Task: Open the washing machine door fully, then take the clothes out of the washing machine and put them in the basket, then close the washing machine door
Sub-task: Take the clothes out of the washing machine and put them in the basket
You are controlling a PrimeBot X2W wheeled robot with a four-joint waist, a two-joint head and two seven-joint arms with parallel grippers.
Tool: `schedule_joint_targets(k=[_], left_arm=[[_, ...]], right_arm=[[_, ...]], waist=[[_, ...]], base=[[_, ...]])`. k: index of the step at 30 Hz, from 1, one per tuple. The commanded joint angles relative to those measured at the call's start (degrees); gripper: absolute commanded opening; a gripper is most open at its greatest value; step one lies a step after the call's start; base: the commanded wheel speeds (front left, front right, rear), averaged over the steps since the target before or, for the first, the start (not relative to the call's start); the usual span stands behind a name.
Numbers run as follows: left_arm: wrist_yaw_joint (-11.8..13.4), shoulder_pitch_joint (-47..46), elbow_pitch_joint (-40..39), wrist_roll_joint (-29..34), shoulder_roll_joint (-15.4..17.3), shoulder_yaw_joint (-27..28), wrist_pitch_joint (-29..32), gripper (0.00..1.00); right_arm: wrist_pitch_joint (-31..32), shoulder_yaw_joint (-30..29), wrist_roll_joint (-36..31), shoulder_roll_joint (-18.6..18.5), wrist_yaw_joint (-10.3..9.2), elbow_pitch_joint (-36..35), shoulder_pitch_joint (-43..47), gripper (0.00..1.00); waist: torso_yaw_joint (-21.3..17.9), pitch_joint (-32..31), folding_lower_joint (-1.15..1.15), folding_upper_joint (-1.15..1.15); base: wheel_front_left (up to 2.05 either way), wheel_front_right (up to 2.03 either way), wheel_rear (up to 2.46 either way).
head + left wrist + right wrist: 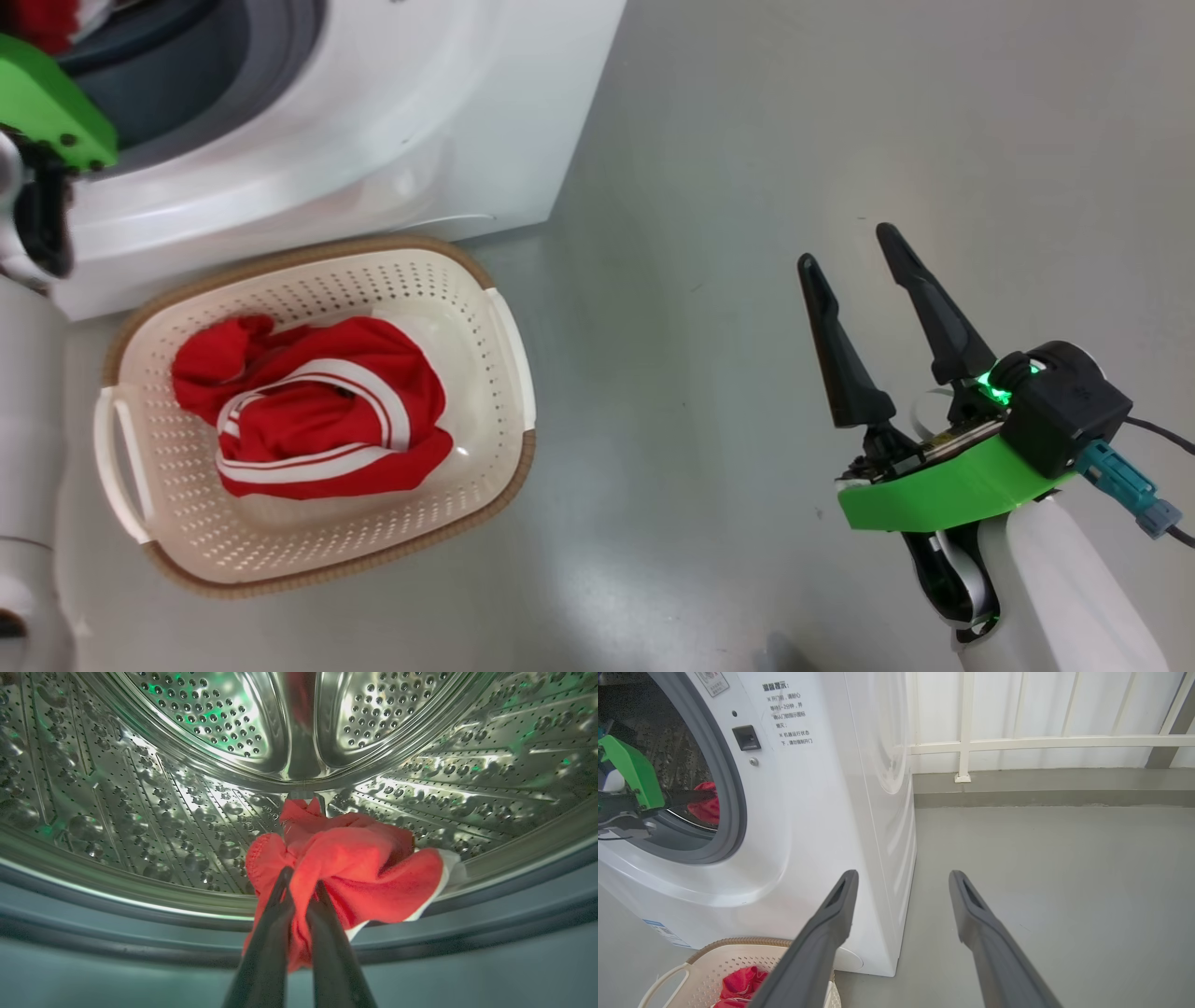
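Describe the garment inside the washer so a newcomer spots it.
Look into the steel drum of the white washing machine. At its front lip lies a crumpled red garment with white trim, pinched by the left tool. The other red garment, striped, lies in the basket on the floor.

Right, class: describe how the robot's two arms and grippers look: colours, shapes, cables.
The right gripper and left gripper each have two long, tapering dark fingers. A bright green bracket behind the right fingers carries a black module with a green light and a teal plug on a black cable. The forearms are smooth white.
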Motion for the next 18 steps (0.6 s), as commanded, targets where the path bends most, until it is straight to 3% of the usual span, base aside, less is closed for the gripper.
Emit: schedule_joint_targets(k=[1, 10, 18], left_arm=[[-1.0, 1.4, -2.2, -0.6, 1.9, 1.0, -1.7, 0.00], [-4.9, 7.1, -8.1, -2.7, -1.0, 1.7, -11.3, 0.00], [-6.1, 14.5, -16.3, -2.1, -3.8, 1.2, -13.2, 0.00]], right_arm=[[-0.4, 0.7, -0.3, -0.2, 0.28, -1.2, 0.3, 1.00], [-0.4, -0.1, -0.9, -0.2, 0.28, -1.3, 0.5, 1.00], [-0.4, -1.0, -1.5, -0.2, 0.28, -1.2, 1.1, 1.00]], waist=[[0.8, -0.5, 0.00, 0.00], [3.3, -1.9, 0.00, 0.00], [5.2, -4.4, 0.00, 0.00]], base=[[0.00, 0.00, 0.00], [0.00, 0.00, 0.00], [0.00, 0.00, 0.00]])
